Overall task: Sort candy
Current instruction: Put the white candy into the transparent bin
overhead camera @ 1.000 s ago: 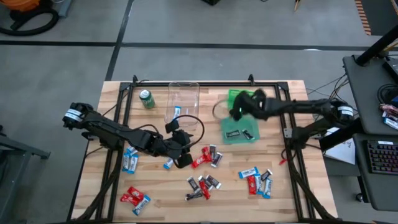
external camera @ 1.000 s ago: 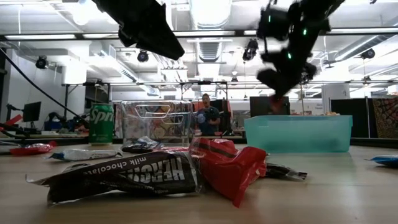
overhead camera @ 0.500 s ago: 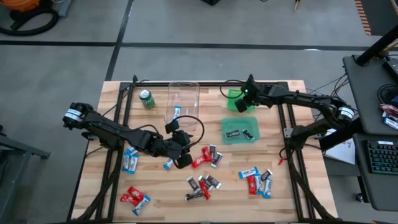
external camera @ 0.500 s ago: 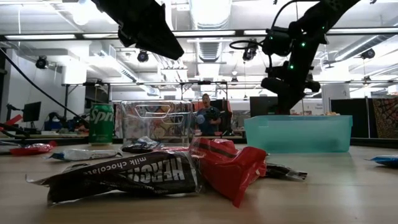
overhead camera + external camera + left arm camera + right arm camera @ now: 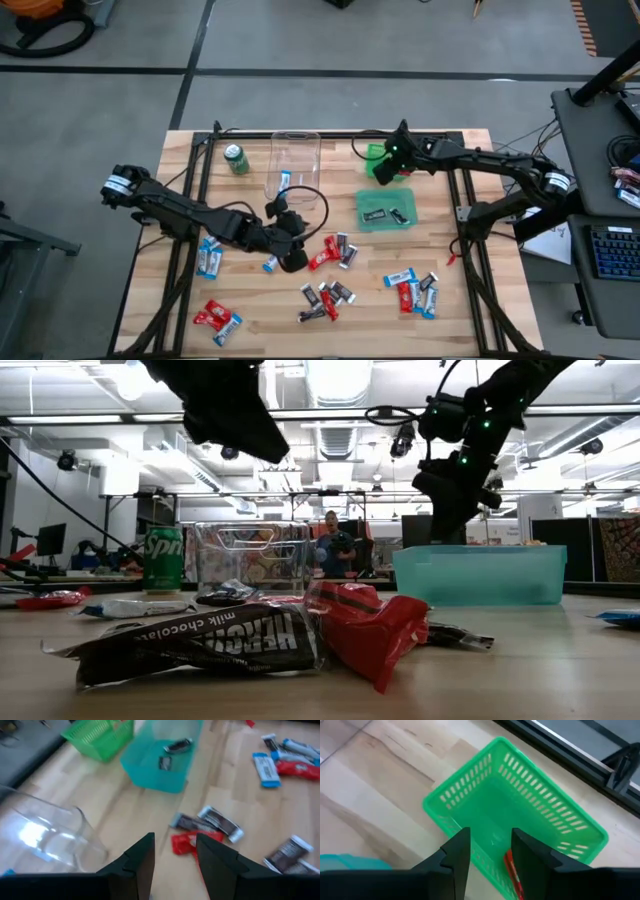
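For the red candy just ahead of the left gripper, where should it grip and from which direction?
Best bet: straight down from above with the left gripper, closing across the red candy at its middle. It lies flat on the table, but black-and-silver bars sit close beside it.

Pale wooden table, glossy candy wrappers, green plastic basket

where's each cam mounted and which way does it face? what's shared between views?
High: overhead, straight down; both arms, left gripper among the candy, right gripper over the green basket.
Low: tabletop height, level toward the room; candy up close, arms coming in from above.
Left wrist: looks past its own open fingers at the teal bin.
Right wrist: looks past its own open fingers down into the green basket, a red candy inside.
Shared: high, low and left wrist all show the teal bin.
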